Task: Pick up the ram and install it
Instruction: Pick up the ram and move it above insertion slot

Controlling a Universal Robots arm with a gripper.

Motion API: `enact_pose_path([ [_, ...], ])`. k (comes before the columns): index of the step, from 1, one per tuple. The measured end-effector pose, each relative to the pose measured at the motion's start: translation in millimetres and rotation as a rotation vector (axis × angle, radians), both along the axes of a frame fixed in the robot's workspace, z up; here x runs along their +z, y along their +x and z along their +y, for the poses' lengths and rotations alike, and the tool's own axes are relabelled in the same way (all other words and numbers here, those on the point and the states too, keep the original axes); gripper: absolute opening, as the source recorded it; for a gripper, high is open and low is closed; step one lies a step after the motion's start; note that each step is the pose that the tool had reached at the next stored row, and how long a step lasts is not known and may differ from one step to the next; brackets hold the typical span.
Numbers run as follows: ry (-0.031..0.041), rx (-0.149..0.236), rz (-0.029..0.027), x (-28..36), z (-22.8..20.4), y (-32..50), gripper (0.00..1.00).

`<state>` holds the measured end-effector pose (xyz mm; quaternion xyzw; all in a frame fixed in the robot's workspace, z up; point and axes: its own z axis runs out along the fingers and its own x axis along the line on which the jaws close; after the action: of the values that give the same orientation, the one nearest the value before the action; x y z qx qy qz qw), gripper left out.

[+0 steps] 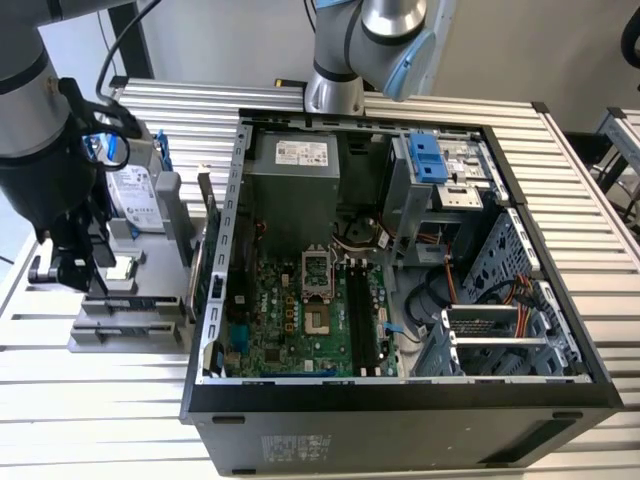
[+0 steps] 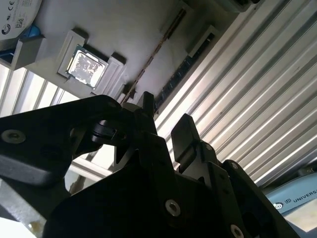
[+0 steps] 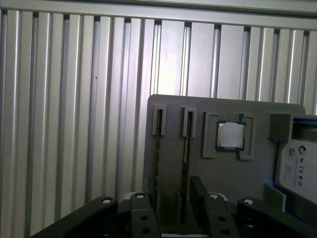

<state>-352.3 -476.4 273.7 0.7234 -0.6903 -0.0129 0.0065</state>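
While one gripper point(image 3: 171, 201) hovers, two rams stand slotted.

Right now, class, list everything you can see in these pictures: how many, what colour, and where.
table: one, silver, ribbed, under everything
computer case: one, black, open, mid-table
motherboard: one, green, inside the case
power supply: one, grey, at the case's far end
holder: one, grey, on the table at the exterior view's left of the case
ram: two sticks, dark, on edge in the holder's slots
processor: one, silver, in a holder recess beside the ram
hard drive: one, silver with a white label, at the holder's end
arm: one, grey and black, over the holder
gripper: one, black, open, over the holder near the ram
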Motion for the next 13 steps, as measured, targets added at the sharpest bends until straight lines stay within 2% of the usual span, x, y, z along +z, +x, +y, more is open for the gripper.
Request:
enact_pose_path([
  [6, 0.0000, 0.000, 0.0000, -2.8, 0.0, 0.0, 1.00],
  [10, -0.0001, 0.000, -0.0003, -7.8, 0.0, 0.0, 1.00],
  [13, 0.0000, 0.000, -0.0083, -13.0, -0.3, -0.1, 1.00],
])
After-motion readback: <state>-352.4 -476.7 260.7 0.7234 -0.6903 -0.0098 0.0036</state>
